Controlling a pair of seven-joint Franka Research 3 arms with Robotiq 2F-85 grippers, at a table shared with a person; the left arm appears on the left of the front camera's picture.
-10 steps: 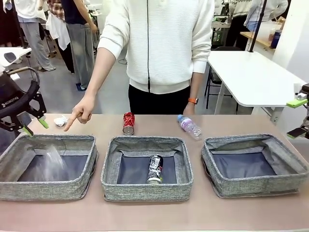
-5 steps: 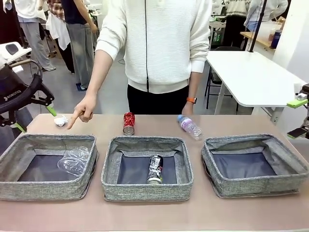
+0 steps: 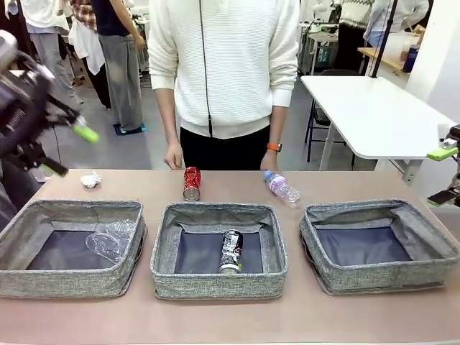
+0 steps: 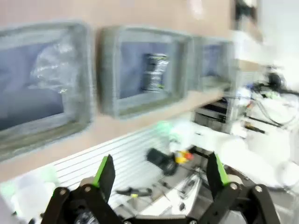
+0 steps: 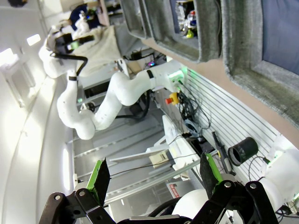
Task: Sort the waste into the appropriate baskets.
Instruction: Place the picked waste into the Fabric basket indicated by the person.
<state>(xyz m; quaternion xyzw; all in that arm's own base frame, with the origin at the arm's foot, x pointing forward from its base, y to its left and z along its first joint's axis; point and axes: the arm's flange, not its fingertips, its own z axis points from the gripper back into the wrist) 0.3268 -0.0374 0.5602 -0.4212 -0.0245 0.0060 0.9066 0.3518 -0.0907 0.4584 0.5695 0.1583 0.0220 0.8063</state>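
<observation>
Brown desk (image 3: 230, 316) carries three bins in a row: the left basket (image 3: 21, 280) at 8 o'clock, the middle basket (image 3: 215, 284) at 6, the right basket (image 3: 381, 277) at 4. Beyond it the person (image 3: 223, 72) has dropped the arm that pointed toward 10 o'clock. The left hand (image 3: 70, 151) has risen clear at 9 o'clock, jaws wide and empty; the right hand (image 3: 442, 175) hovers at 3 o'clock, also open and holding nothing. The container (image 3: 108, 241) has landed in the left basket, near its right wall. The black can (image 3: 230, 251) lies in the middle basket. Two pieces look sorted; the red can (image 3: 191, 182) at 12, bottle (image 3: 282, 188) at 1 and paper ball (image 3: 90, 180) at 10 wait on the desk, the ball probably next.
</observation>
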